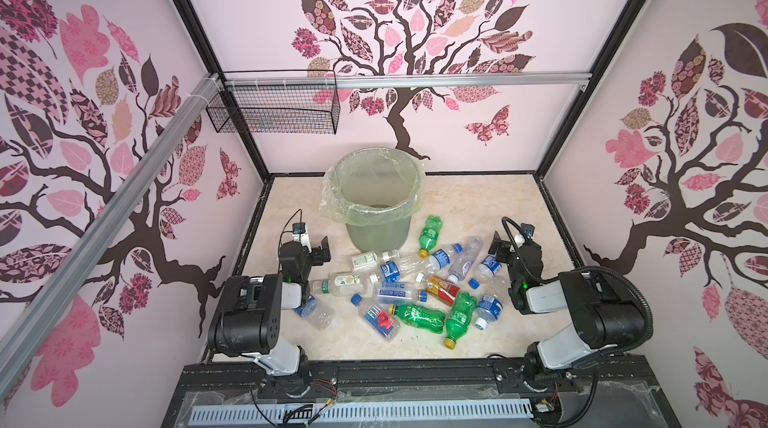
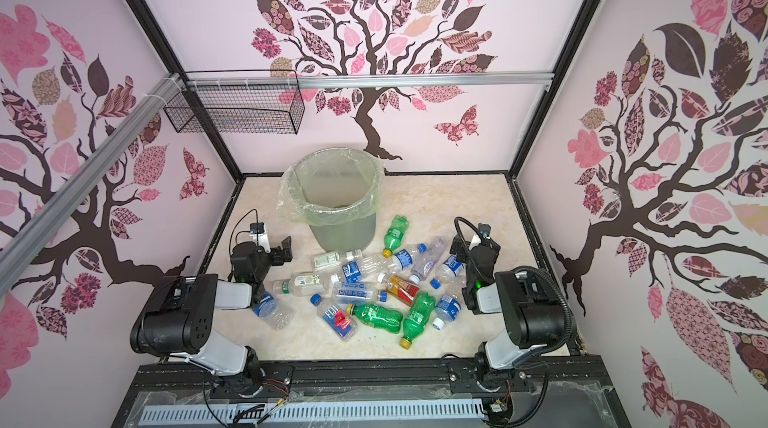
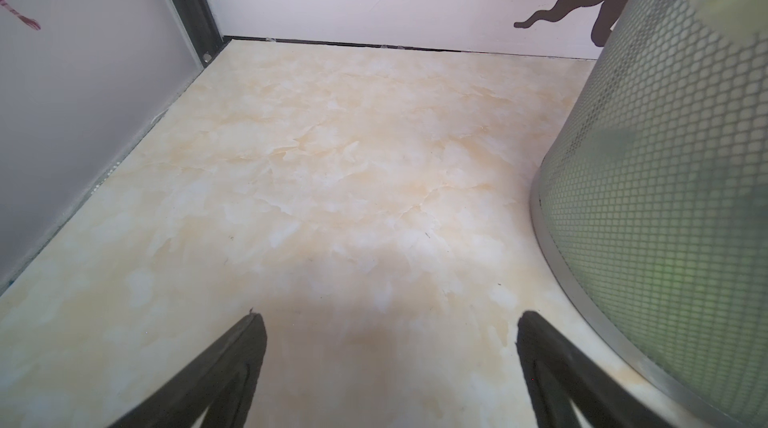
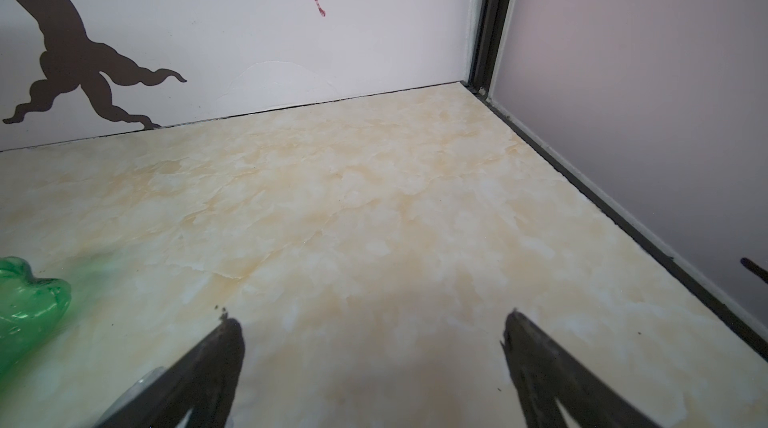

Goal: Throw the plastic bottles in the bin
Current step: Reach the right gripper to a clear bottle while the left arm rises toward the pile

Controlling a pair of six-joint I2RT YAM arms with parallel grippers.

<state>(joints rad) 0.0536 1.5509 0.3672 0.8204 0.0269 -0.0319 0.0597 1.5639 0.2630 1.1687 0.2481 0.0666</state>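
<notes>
Plastic bottles [image 1: 395, 293], roughly fifteen, three green, lie beside one bin [image 1: 376, 234].

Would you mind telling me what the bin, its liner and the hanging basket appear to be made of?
The bin shows a fine grid wall, matte grey-green, with a smooth silvery base band: mesh, metal or plastic, hard to say. Its liner looks like thin clear plastic film, wrinkled and glossy. The basket looks like black-coated metal wire in an open grid.
</notes>
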